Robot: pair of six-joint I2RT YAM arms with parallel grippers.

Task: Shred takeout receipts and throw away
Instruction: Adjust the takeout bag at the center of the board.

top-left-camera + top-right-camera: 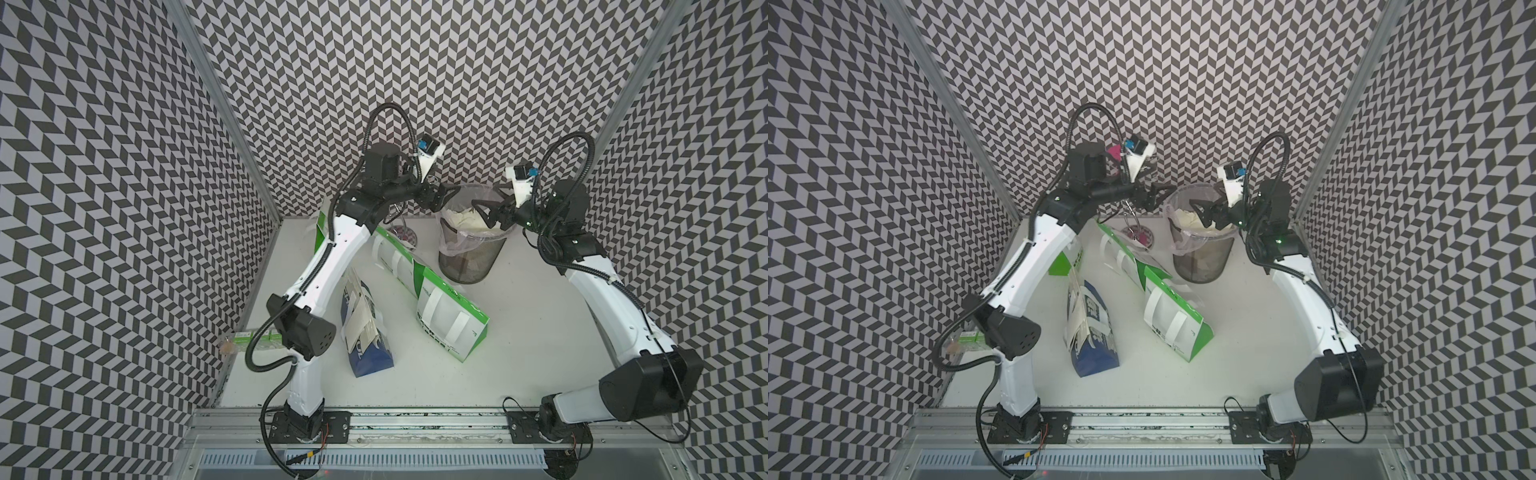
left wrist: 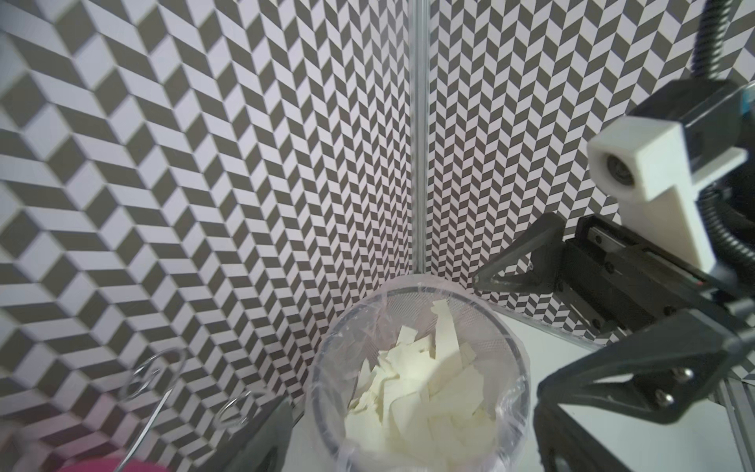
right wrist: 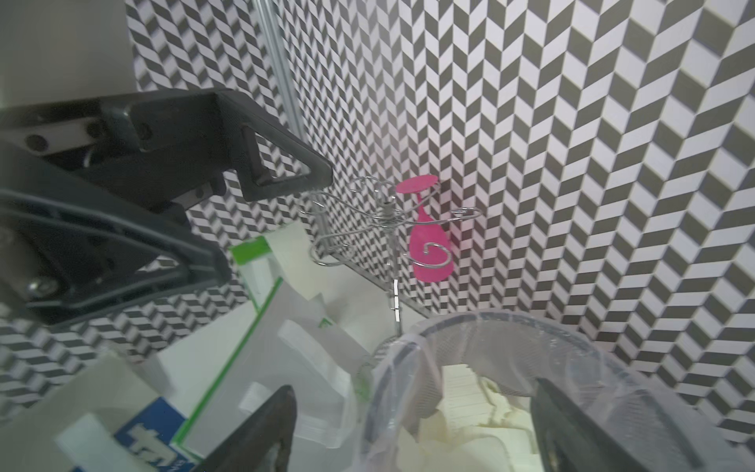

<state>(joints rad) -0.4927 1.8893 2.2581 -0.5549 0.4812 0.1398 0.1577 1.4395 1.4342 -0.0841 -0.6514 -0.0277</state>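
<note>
Several paper bags [image 1: 453,324] lie lower-middle. Beyond them, upper-middle, torn takeout receipts [image 1: 467,217] fill the lined mesh bin [image 1: 469,266]. The left gripper [image 1: 446,195] and right gripper [image 1: 484,214] gape wide, empty, at its rim. Such paper is light, limp and tearable (pinch edges, I'd judge).

The takeout receipts [image 2: 421,392] are torn cream-white pieces, heaped loosely inside the liner of the mesh bin [image 1: 469,266], which stands at about 1 o'clock on the table in both top views. The scraps lie crumpled and overlapping at all angles. One long strip [image 2: 443,327] leans up against the bin's inner wall, and one flat piece [image 3: 461,380] shows faint printed lines.
</note>
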